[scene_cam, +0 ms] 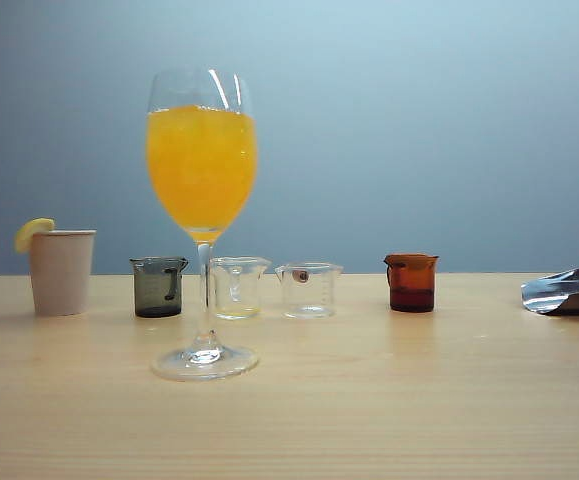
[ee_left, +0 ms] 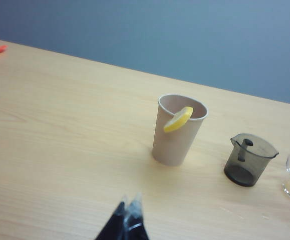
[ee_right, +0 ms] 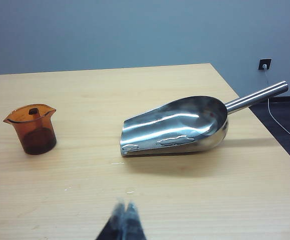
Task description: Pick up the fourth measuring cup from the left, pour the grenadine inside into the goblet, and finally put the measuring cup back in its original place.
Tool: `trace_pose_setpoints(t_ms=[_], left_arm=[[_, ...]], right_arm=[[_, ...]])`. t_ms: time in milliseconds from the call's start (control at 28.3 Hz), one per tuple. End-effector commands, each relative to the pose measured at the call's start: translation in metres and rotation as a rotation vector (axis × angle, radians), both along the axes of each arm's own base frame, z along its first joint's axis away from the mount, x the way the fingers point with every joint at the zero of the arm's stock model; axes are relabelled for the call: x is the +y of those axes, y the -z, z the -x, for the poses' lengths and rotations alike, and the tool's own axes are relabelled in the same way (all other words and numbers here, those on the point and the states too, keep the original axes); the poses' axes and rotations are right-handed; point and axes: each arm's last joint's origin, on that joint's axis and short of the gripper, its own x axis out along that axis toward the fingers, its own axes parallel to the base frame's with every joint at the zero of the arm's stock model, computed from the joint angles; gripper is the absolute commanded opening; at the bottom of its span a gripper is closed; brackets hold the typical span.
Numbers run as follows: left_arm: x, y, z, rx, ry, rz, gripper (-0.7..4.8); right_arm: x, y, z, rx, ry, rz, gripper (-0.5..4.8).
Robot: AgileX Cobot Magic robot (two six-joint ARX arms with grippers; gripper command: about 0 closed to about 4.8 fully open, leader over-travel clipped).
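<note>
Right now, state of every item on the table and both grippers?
goblet: upright, holds orange juice
amber measuring cup: upright, grenadine inside
grey cup: upright
paper cup: upright, lemon slice on rim
metal scoop: lying empty
left gripper: shut, empty
right gripper: shut, empty

The goblet [scene_cam: 202,190] of orange juice [scene_cam: 202,165] stands before four measuring cups, the fourth measuring cup [scene_cam: 411,282] rightmost.

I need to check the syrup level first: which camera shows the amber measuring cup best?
The exterior view: side-on, the amber cup shows a dark red layer at its bottom. The right wrist view sees it from above, level unclear. The left wrist view misses it.
</note>
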Motion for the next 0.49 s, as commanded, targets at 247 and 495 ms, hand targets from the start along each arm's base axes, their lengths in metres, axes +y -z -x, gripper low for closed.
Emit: trace_pose_setpoints(t_ms=[247,495], left_arm=[[0.0,0.001,0.0,0.016,-0.001,0.004,-0.05],[-0.001,-0.024,0.009,0.045,-0.002,0.017,-0.05]], right_arm=[[0.0,0.002,0.0,0.016,-0.001,0.002,-0.06],[-0.001,-0.036,0.011,-0.027,-0.001,-0.003,-0.06]])
